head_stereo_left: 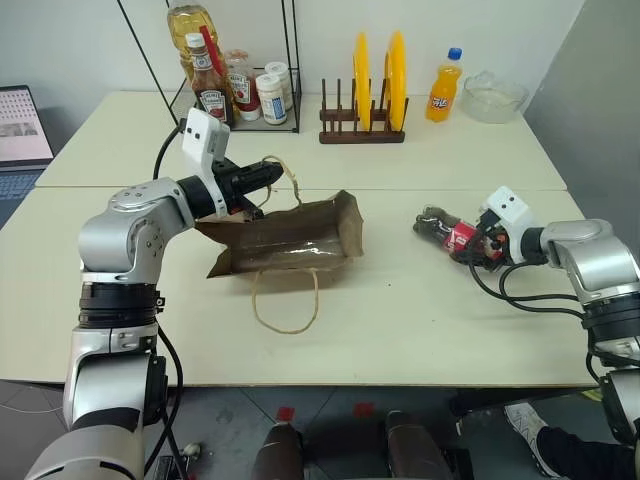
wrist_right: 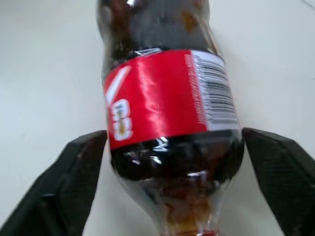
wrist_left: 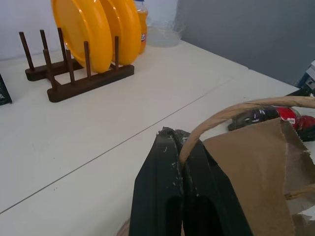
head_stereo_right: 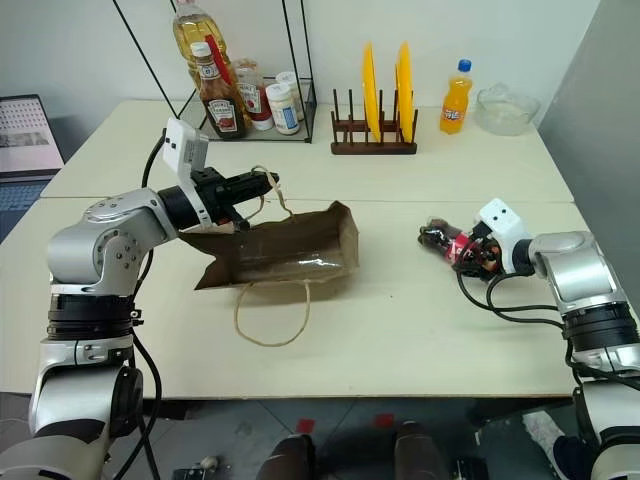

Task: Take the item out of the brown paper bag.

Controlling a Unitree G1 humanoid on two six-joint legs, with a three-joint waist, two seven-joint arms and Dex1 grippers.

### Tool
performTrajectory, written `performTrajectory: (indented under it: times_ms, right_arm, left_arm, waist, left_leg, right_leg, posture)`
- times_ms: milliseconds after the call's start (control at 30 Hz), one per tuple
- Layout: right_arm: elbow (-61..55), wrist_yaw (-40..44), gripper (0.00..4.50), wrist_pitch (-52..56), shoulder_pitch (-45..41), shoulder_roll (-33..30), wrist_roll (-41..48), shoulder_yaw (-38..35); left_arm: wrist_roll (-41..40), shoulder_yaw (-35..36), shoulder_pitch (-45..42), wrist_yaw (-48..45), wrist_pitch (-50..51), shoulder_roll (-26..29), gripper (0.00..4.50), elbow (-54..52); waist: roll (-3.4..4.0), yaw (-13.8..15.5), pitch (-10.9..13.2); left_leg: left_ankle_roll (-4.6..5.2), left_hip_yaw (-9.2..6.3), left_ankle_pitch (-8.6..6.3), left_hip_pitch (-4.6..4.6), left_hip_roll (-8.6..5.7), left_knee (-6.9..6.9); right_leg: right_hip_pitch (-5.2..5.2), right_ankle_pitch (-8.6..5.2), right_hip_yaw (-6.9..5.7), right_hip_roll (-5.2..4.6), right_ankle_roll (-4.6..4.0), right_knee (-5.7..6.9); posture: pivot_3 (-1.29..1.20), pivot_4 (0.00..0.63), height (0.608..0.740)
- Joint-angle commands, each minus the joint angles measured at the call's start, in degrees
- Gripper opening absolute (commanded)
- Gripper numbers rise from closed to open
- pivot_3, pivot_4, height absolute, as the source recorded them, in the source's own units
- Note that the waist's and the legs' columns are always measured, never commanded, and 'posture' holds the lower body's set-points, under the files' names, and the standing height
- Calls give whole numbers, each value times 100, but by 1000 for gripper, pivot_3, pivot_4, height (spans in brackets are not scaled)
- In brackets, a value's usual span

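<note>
The brown paper bag [head_stereo_left: 290, 235] lies on its side mid-table, its mouth toward me and one loop handle [head_stereo_left: 285, 305] flat on the table in front. My left gripper [head_stereo_left: 272, 172] is shut on the other handle [wrist_left: 231, 110], holding that edge of the bag [wrist_left: 256, 167] lifted. The item [head_stereo_left: 448, 232], dark and glossy with a red-and-white label, lies on the table to the right of the bag. My right gripper [head_stereo_left: 470, 243] is open around its near end. In the right wrist view, both fingers [wrist_right: 74, 187] stand right at the item's sides.
At the back stand a wooden plate rack [head_stereo_left: 365, 125] with two yellow plates, an orange drink bottle [head_stereo_left: 443, 90], a glass bowl [head_stereo_left: 493, 97] and a wire rack of sauce bottles [head_stereo_left: 235, 90]. A laptop [head_stereo_left: 20, 130] sits at far left.
</note>
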Motion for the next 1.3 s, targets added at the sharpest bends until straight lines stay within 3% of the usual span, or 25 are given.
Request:
performTrajectory:
  times_ms: [33, 133, 267, 533, 567, 667, 800, 1000, 1167, 1300]
  right_arm:
    - [-846, 211, 4480, 46, 122, -223, 430, -526]
    - [-1389, -24, 4500, 178, 253, -197, 627, -893]
    - [-2236, -554, 4500, 349, 393, 144, 833, -1208]
    - [-2993, -1585, 4500, 123, 675, 971, 750, -1128]
    - [-3017, -1685, 4500, 85, 695, 1049, 742, -1119]
    - [-3182, -1901, 4500, 92, 805, 1209, 810, -1130]
    - [-3831, -2021, 4500, 31, 1424, 1311, 899, -1096]
    - [-4831, -2468, 4500, -16, 2441, 1757, 982, -1109]
    - [-5467, -3023, 4500, 35, 3330, 2187, 865, -1067]
    - [-5887, -3538, 4500, 309, 3901, 2559, 820, -971]
  left_arm:
    - [-37, 200, -86, 94, -66, 59, 0, -140]
    - [60, 227, -174, 168, -202, 73, 604, 87]
    - [294, 283, -479, 283, -609, 114, 1785, 855]
    - [877, 153, -1160, 260, -1409, 306, 4339, 2238]
    - [909, 165, -1217, 230, -1447, 351, 4479, 2313]
    - [904, 275, -1246, 200, -1387, 518, 4479, 2253]
    - [489, 618, -780, 35, -947, 856, 4479, 1148]
    - [365, 1542, 1072, 554, -587, 1215, 4479, -663]
    - [120, 2526, 3317, 1459, 9, 478, 4479, -2682]
    - [-180, 2505, 4432, 2202, 519, -376, 4479, -4078]
  waist:
    - [0, -1, 0]
    - [0, 5, 0]
    - [0, 4, 0]
    - [0, 7, 0]
    - [0, 7, 0]
    - [0, 2, 0]
    - [0, -9, 0]
    - [3, -20, -2]
    - [-6, 18, -7]
    - [-16, 149, -12]
  left_leg:
    - [0, 0, 0, 0, 0, 1]
    - [0, -1, 0, 0, 0, 1]
    - [1, -1, 0, 2, 0, 2]
    - [0, -2, 0, 0, 0, 3]
    - [0, -2, 0, 0, -1, 3]
    - [0, -3, 0, 0, -1, 1]
    - [0, -5, 0, -1, 0, -3]
    - [2, 0, -1, 9, 0, -8]
    - [21, -3, -10, 14, 2, -4]
    - [20, -3, -11, 7, 2, -3]
  right_leg:
    - [0, 0, 0, 0, 0, 0]
    - [1, 0, 0, 0, 0, 1]
    - [1, 0, -1, 0, 0, 2]
    - [1, 0, -2, 0, 0, 2]
    - [1, 0, -2, 0, 0, 2]
    - [0, 0, -3, 0, 0, 4]
    - [-3, 0, -3, 0, 0, 3]
    - [-3, 0, 7, 0, 0, 11]
    - [9, 0, 5, 0, 1, 6]
    - [9, 0, 2, -1, 0, 2]
  posture:
    - [0, 150, 740]
    - [0, 150, 740]
    - [0, 150, 740]
    - [0, 150, 740]
    - [0, 150, 740]
    - [0, 150, 740]
    - [0, 150, 740]
    - [0, 150, 740]
    - [0, 150, 740]
    - [0, 150, 740]
